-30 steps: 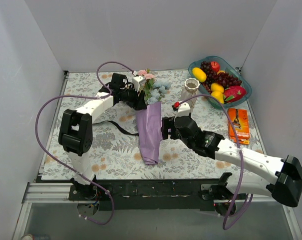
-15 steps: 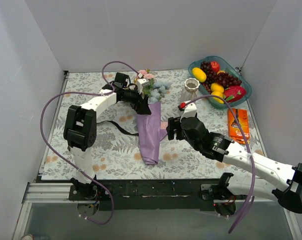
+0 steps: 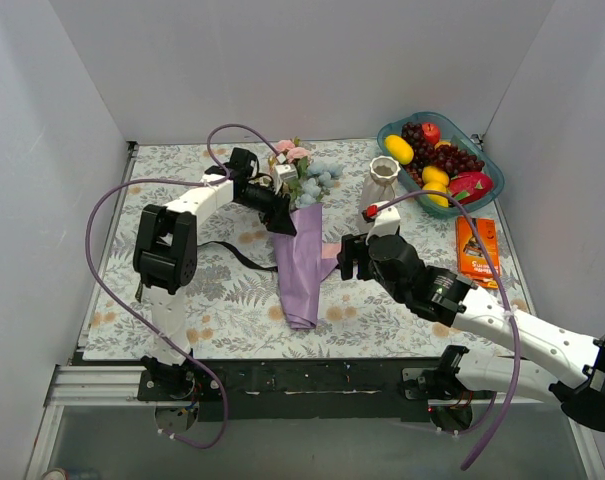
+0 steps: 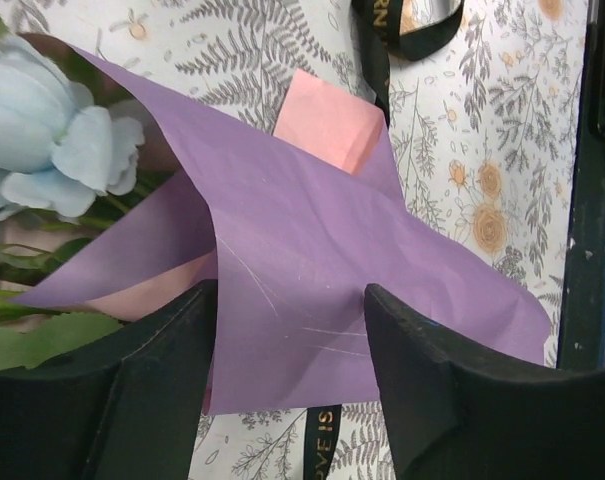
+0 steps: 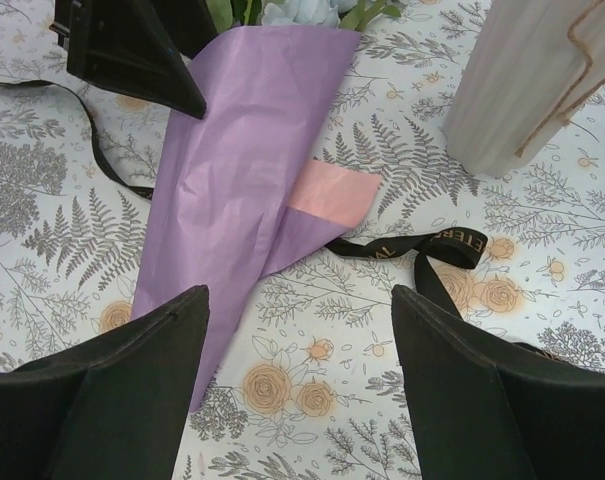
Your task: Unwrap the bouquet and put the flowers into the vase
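Observation:
The bouquet lies on the patterned cloth, its lilac wrapping paper (image 3: pixel 300 265) forming a cone with a pink inner sheet (image 5: pixel 332 193) showing. Pink and pale blue flowers (image 3: pixel 307 172) stick out at the far end. My left gripper (image 3: pixel 282 215) is open at the cone's mouth, its fingers (image 4: pixel 152 380) standing either side of a fold of the paper (image 4: pixel 292 250). My right gripper (image 3: pixel 346 258) hangs open just right of the cone, over bare cloth (image 5: pixel 300 300). The black ribbon (image 5: pixel 442 245) lies loose on the cloth. The white vase (image 3: pixel 382 180) stands upright behind the right gripper.
A teal bowl (image 3: pixel 482 150) of fruit sits at the back right. An orange packet (image 3: pixel 477 250) lies in front of it. A loop of ribbon (image 3: pixel 232 252) trails left of the cone. Grey walls close in on three sides.
My left gripper has crept down towards the cone's mouth, with its jaws wider than a second ago. My right gripper has drifted a little right, away from the paper.

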Tool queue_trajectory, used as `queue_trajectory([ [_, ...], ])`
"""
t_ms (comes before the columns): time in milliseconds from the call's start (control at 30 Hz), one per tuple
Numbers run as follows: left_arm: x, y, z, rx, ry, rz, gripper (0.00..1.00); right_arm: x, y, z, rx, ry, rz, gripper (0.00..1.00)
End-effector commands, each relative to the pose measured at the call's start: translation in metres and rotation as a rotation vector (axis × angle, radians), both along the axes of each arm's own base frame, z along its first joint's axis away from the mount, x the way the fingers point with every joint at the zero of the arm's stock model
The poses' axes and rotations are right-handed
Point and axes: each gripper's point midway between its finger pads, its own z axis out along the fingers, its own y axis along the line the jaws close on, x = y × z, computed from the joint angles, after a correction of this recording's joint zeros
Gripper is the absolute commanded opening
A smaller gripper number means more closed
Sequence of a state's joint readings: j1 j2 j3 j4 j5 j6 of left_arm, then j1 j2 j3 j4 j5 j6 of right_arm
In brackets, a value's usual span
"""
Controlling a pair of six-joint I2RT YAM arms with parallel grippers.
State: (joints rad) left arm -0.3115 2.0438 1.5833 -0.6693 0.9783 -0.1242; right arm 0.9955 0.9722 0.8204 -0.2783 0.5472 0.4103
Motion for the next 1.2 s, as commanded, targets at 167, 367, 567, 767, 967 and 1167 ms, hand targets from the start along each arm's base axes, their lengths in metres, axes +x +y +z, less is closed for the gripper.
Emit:
queue_trajectory([
  [167, 0.001, -0.004, 0.02, -0.027, -0.012, -0.049, 0.13, 0.001, -0.005, 0.012, 0.031, -0.034, -0.019, 0.8],
  [367, 0.014, -0.006, 0.05, -0.036, -0.075, -0.009, 0.07, -0.001, -0.001, 0.01, 0.04, -0.028, -0.002, 0.79],
  [567, 0.014, -0.008, 0.094, -0.055, -0.124, 0.005, 0.03, -0.003, 0.002, 0.011, 0.059, -0.03, 0.013, 0.79],
  [767, -0.009, -0.021, 0.133, -0.105, -0.141, -0.02, 0.03, -0.004, -0.002, 0.014, 0.066, -0.041, 0.011, 0.79],
  [967, -0.031, -0.039, 0.166, -0.139, -0.139, -0.04, 0.07, -0.006, -0.009, 0.015, 0.066, -0.05, 0.001, 0.79],
  [1167, -0.029, -0.054, 0.192, -0.093, -0.198, 0.036, 0.33, -0.009, -0.015, 0.004, 0.05, -0.038, -0.002, 0.81],
])
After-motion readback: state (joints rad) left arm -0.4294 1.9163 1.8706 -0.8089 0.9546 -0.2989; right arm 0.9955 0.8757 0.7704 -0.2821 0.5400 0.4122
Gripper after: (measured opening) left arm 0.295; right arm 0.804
